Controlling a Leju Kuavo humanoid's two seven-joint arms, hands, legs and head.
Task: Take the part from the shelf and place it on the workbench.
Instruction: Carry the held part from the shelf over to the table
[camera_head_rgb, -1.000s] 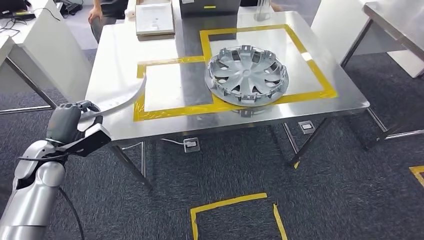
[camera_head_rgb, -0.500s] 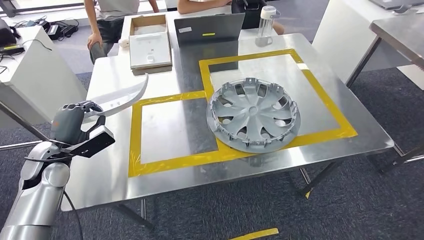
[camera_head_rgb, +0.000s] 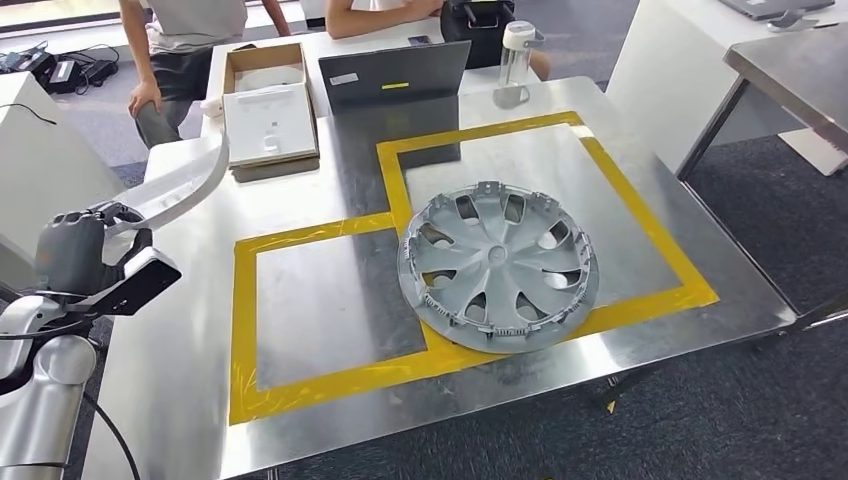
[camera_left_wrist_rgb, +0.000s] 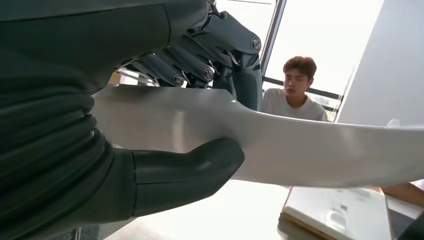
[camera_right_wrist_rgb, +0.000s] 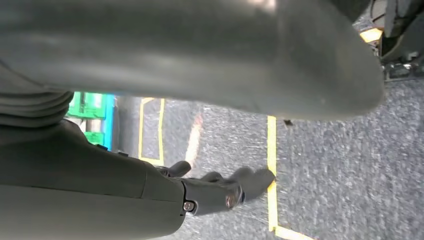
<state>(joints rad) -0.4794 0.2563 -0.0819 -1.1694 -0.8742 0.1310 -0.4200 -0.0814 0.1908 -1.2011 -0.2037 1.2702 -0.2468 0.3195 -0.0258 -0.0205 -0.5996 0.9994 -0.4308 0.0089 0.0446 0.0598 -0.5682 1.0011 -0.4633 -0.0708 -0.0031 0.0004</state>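
The left arm (camera_head_rgb: 45, 400) rises bent at the workbench's (camera_head_rgb: 330, 300) left edge, with the left hand (camera_head_rgb: 75, 250) raised over that edge. The hand grips the part (camera_head_rgb: 185, 185), a curved silver-white strip: in the left wrist view the thumb (camera_left_wrist_rgb: 190, 167) presses one face and the darker fingers (camera_left_wrist_rgb: 200, 70) wrap the other. The part arcs up and forward from the hand, above the bench's left side, not resting on it.

The right hand (camera_right_wrist_rgb: 220, 192) hangs over grey carpet with yellow tape lines, fingers loosely apart and holding nothing.

A hubcap (camera_head_rgb: 498, 265) lies across the yellow tape lines (camera_head_rgb: 320, 380) on the bench. No writing is legible; a laptop (camera_head_rgb: 395, 75) bears small stickers too blurred to read.
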